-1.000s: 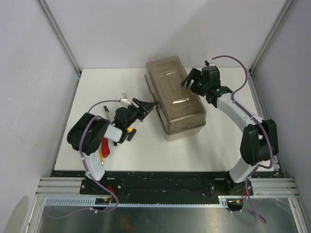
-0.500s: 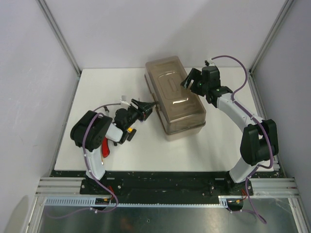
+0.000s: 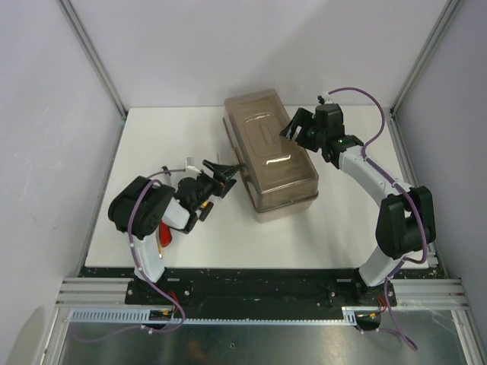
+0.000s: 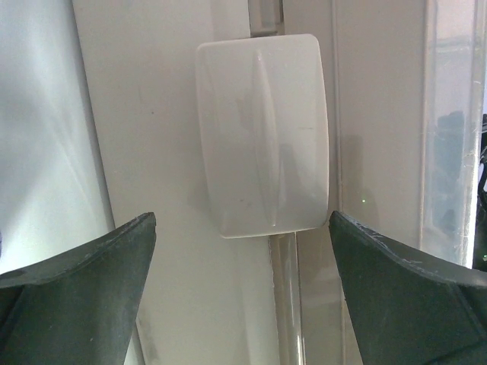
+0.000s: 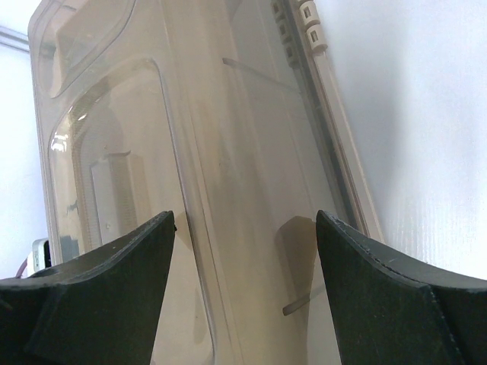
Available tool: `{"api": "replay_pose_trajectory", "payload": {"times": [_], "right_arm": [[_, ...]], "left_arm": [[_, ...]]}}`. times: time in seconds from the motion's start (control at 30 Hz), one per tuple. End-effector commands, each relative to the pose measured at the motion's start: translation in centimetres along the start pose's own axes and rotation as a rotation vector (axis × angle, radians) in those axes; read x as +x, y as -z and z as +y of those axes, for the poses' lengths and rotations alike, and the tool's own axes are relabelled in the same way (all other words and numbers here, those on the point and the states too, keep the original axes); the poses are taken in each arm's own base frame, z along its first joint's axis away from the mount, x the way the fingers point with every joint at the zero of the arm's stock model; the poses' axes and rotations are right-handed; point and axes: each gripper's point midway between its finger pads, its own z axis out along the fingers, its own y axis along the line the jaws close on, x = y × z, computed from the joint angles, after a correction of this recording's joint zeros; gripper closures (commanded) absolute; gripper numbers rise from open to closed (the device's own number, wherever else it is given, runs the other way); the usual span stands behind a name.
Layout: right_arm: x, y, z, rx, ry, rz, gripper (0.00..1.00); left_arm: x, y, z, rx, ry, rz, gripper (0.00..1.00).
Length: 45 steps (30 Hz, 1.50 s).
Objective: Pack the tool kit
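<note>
Beige-based, brown-lidded toolbox (image 3: 271,169) sits closed mid-table (image 3: 152,137), left gripper (image 3: 221,169) beside its left wall, right gripper (image 3: 298,126) at its right; left wrist: jaws wide apart facing the latch (image 4: 262,137); right wrist: jaws apart above the lid (image 5: 190,152).

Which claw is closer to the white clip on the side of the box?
Left. The left claw sits open right at the clip, a finger on each side, not touching. The right claw is over the opposite edge of the box.

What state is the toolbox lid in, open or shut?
Shut: the lid lies flat along the toolbox base in the top view. Whether the side latch is fastened, I cannot tell.
</note>
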Motion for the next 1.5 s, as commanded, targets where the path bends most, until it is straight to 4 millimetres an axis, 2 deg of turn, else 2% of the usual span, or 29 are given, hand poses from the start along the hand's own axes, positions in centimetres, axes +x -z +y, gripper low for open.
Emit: {"api": "replay_pose_trajectory", "payload": {"times": [0.0,0.2,0.37,0.47,0.57,0.77,0.83,0.97,1.07,1.13,1.27,1.33,1.47], "right_arm": [[8.5,0.2,0.1,-0.012,-0.03,0.301,0.23],[8.5,0.3,0.1,-0.01,-0.029,0.3,0.23],[8.3,0.4,0.1,-0.008,-0.026,0.294,0.23],[8.2,0.4,-0.1,-0.005,-0.028,0.292,0.23],[8.2,0.3,-0.1,-0.006,-0.029,0.291,0.23],[8.3,0.2,-0.2,-0.002,-0.03,0.295,0.23],[8.3,0.2,-0.2,-0.002,-0.03,0.296,0.23],[8.2,0.3,-0.3,-0.002,-0.029,0.293,0.23],[8.2,0.3,-0.2,-0.004,-0.029,0.294,0.23],[8.2,0.3,-0.2,-0.007,-0.029,0.293,0.23],[8.0,0.3,-0.1,-0.01,-0.031,0.29,0.23],[8.0,0.3,-0.2,-0.01,-0.032,0.29,0.23],[8.0,0.3,-0.2,-0.012,-0.033,0.289,0.23]], "left_arm": [[-1.4,1.0,-10.2,0.393,-0.143,-0.079,0.01],[-2.0,0.4,-12.2,0.45,-0.145,-0.083,0.08],[-2.3,0.3,-13.4,0.481,-0.139,-0.083,0.25],[-2.2,0.3,-13.4,0.483,-0.142,-0.079,0.33],[-2.1,0.6,-13.3,0.478,-0.153,-0.076,0.37],[-2.1,0.9,-12.0,0.429,-0.173,-0.079,0.4],[-2.2,1.1,-12.3,0.431,-0.176,-0.081,0.41],[-2.5,1.5,-14.0,0.477,-0.144,-0.07,0.37],[-2.6,1.7,-15.6,0.522,-0.146,-0.065,0.32],[-2.6,1.8,-16.0,0.534,-0.157,-0.066,0.24],[-2.7,1.5,-14.7,0.497,-0.142,-0.072,0.05],[-2.6,1.5,-13.3,0.46,-0.139,-0.081,0.02],[-2.9,1.9,-10.1,0.366,-0.136,-0.124,0.01]]}}
